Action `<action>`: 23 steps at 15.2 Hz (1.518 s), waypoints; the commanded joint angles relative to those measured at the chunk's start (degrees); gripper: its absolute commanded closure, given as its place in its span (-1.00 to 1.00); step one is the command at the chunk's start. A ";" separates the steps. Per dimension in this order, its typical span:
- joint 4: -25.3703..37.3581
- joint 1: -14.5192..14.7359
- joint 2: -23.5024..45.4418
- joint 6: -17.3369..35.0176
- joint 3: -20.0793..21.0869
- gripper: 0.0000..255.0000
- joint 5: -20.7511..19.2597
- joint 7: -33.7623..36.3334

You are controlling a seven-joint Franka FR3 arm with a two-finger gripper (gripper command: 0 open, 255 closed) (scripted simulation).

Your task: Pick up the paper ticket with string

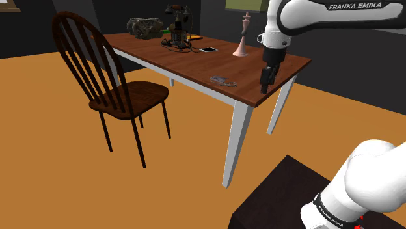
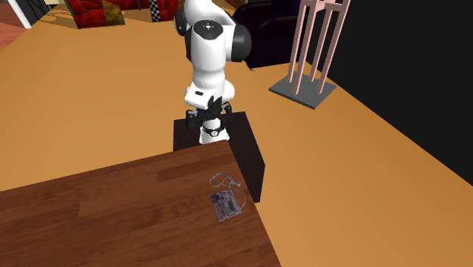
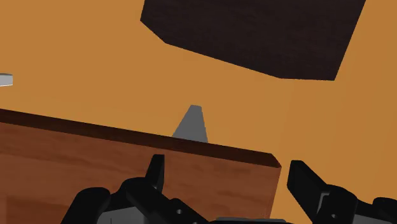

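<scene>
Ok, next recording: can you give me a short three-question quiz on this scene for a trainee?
1. True or false: the pincer is shut on the ticket.
2. Which stands beside the table? A) a stool B) a dark wooden chair C) a sofa
3. Fill in: the ticket lies on the table, near its ____.
Key: 1 false, the pincer is open and apart from the ticket. 2 B. 3 edge.

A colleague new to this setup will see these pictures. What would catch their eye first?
The white arm first, its open gripper hanging over a corner of the brown table. Then the dark chair at the shoulder view's left, and the small ticket lying near the table's edge.
</scene>
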 commanded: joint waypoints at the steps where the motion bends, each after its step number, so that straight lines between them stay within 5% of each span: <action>1: 5.22 0.36 5.62 -0.75 -0.77 -1.00 0.69 -1.99; 11: 39.44 0.27 35.46 -11.33 -2.92 -1.00 5.65 -11.83; 21: 32.31 0.29 34.52 -5.17 -2.81 -1.00 5.58 -11.75; 22: 32.26 0.30 34.50 -5.15 -2.80 1.00 5.57 -11.74; 23: 32.16 0.30 34.44 -5.10 -2.80 1.00 5.57 -11.73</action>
